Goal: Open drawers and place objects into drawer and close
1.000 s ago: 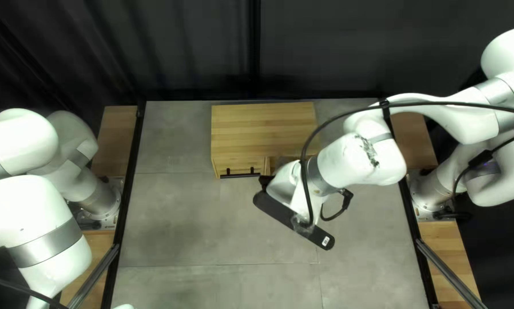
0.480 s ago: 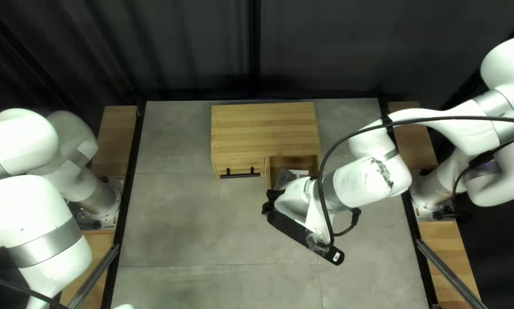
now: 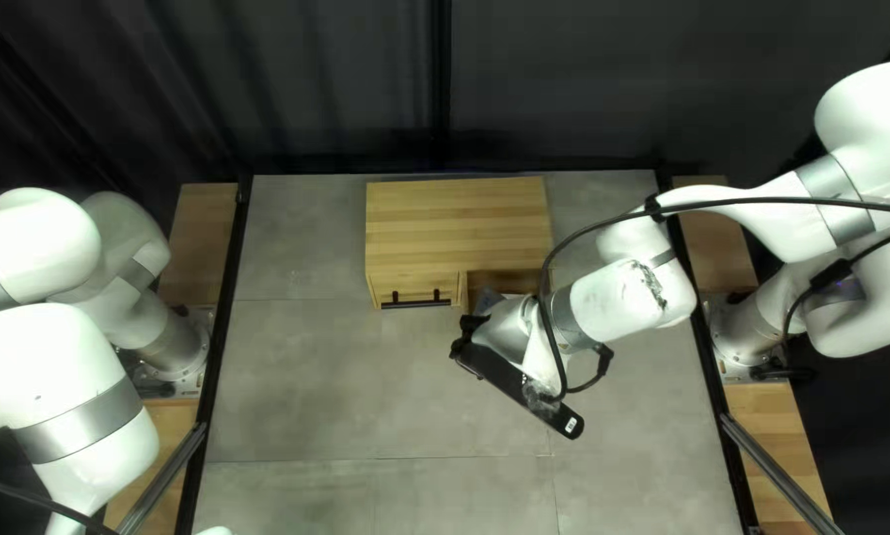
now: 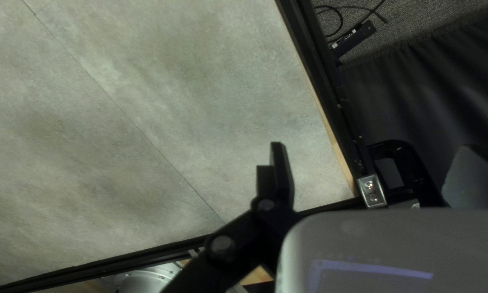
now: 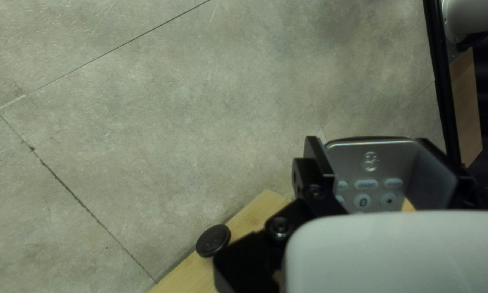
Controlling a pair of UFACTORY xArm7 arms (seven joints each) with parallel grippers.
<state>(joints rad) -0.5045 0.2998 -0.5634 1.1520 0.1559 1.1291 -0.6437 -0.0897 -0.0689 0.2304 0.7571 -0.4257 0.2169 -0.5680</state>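
Observation:
At the top middle of the top left view stands a wooden cabinet (image 3: 455,218). Its left drawer (image 3: 389,285) is closed, with a black bar handle; the right drawer (image 3: 504,280) is pulled out. My right gripper (image 3: 471,332) is low at that drawer's near left corner, its arm hiding much of the drawer. In the right wrist view the gripper (image 5: 377,142) is shut on a grey keypad device (image 5: 370,160); a wooden edge (image 5: 254,209) bearing a round black piece (image 5: 213,240) is beside it. My left gripper (image 4: 371,151) is open, holding nothing.
Grey table surface (image 4: 146,81) lies under my left gripper, with the black table-edge rail (image 4: 331,87) beside it. My left arm (image 3: 83,396) is at the left of the top left view. A black cable (image 3: 682,206) loops over my right arm.
My right arm first drew back toward the near right, uncovering more of the open drawer, then moved slightly back toward the cabinet. The left arm has stayed put.

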